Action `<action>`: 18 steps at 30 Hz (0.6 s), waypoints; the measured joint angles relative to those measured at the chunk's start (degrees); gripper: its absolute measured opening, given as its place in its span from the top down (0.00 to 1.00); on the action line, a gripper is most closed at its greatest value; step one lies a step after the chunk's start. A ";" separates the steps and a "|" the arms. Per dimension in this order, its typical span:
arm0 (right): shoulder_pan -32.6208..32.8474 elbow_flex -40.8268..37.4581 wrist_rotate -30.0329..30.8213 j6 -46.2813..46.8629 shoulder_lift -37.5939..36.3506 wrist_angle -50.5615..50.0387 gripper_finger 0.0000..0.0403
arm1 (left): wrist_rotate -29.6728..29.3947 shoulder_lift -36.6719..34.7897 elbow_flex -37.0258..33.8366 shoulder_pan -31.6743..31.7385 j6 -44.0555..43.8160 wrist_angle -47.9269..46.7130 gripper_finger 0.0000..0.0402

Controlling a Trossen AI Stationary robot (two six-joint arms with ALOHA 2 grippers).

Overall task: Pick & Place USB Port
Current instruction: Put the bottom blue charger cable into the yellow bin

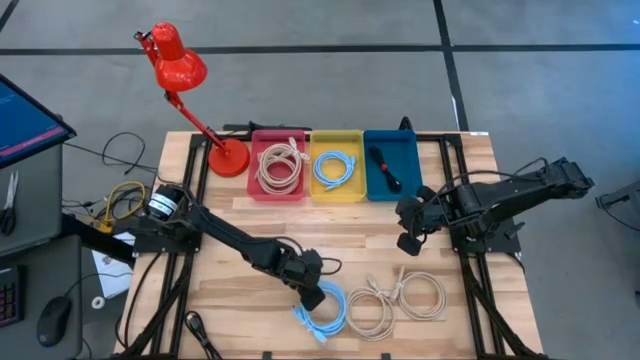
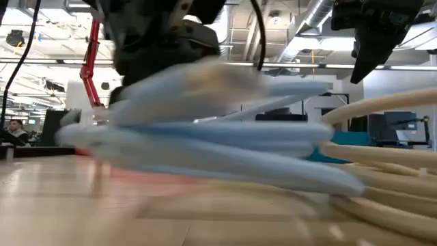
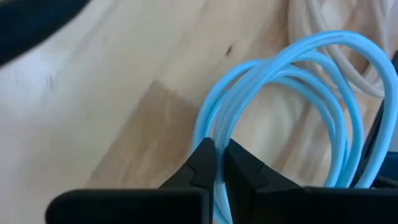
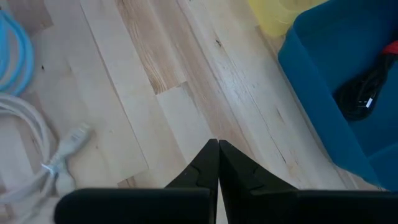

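Red bin [image 1: 277, 190] holds a beige cable, yellow bin [image 1: 337, 190] a light-blue one, blue bin [image 1: 391, 192] a black one. Left gripper [image 1: 313, 296] reaches low near the counter's [image 1: 250, 300] front edge, fingers clamped on the loose blue cable [image 3: 292, 68]; right gripper [image 1: 408, 243] hovers, fingers together.

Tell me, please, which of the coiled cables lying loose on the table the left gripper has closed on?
The light blue cable, pinched between the left gripper fingers. The two beige coils beside it lie untouched, and three other cables sit in bins.

No text, label, brand, number or sign can be read anywhere in these views, neither on the bins, the cables nor the lamp.
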 joint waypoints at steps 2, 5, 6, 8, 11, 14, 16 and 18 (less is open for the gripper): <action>0.00 0.00 0.00 0.00 0.00 0.00 1.00 | -1.16 -0.48 0.25 0.83 1.72 -0.06 0.96; 0.00 0.00 0.00 -0.02 0.00 -0.01 1.00 | -3.23 -2.52 0.35 2.37 4.00 -1.44 0.96; 0.00 0.00 0.00 -0.02 0.00 -0.02 1.00 | -4.06 -3.60 0.40 2.99 4.69 -2.87 0.96; 0.00 0.00 0.00 -0.02 0.00 -0.07 1.00 | -6.17 -6.01 0.40 4.13 5.49 -6.58 0.96; 0.00 0.00 0.02 -0.02 0.00 -0.07 1.00 | -10.85 -10.51 0.40 5.86 6.90 -11.37 0.96; 0.00 0.00 0.26 -0.03 0.00 -0.04 1.00 | -15.86 -15.59 0.42 7.80 8.51 -12.24 0.96; 0.00 -0.02 0.40 -0.02 0.00 -0.04 1.00 | -19.65 -18.76 0.44 9.33 9.81 -12.11 0.96; -0.02 -0.02 0.44 -0.03 0.02 -0.02 1.00 | -23.37 -21.86 0.44 10.92 11.03 -12.18 0.96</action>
